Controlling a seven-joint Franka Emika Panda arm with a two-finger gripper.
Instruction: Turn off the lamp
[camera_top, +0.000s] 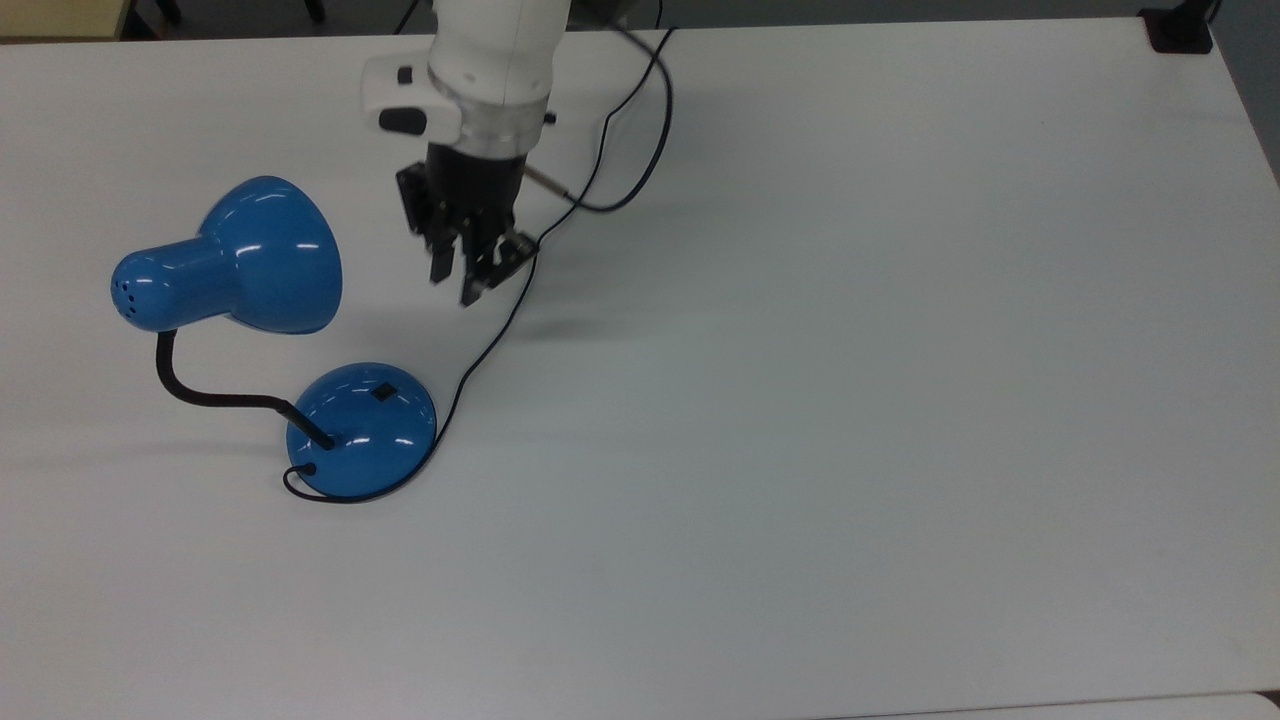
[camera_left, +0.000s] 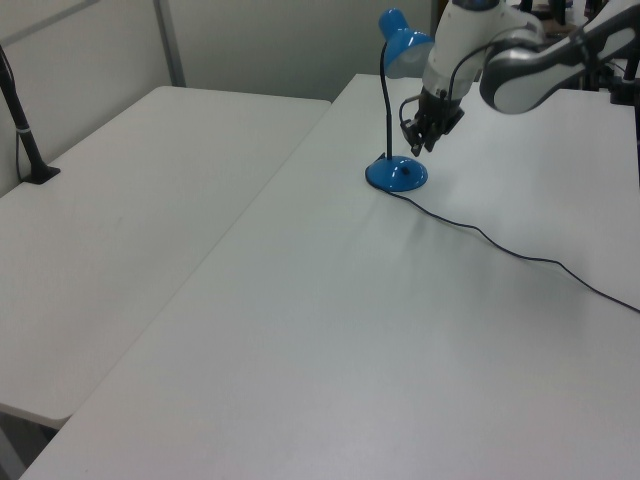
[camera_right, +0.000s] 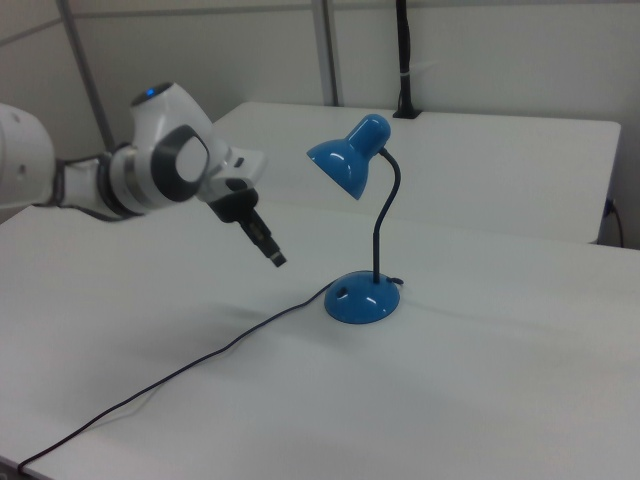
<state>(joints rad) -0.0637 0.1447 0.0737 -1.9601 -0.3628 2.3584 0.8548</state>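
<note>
Above open table (camera_top: 850, 400), clear of the lamp (camera_top: 362, 430), narrowly parted jaws hang empty.

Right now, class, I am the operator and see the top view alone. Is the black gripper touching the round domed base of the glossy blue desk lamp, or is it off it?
Observer: In the right view the black gripper hangs in the air. It is apart from the round domed base and on the right view's left of it.
Operator: How high is it against the lamp?
Observer: Its tip is above the base and below the bell-shaped blue shade.
Operator: Does the black bendy neck lie flat on the table?
Observer: No. It rises upright from the base and curves over at the top.
</note>
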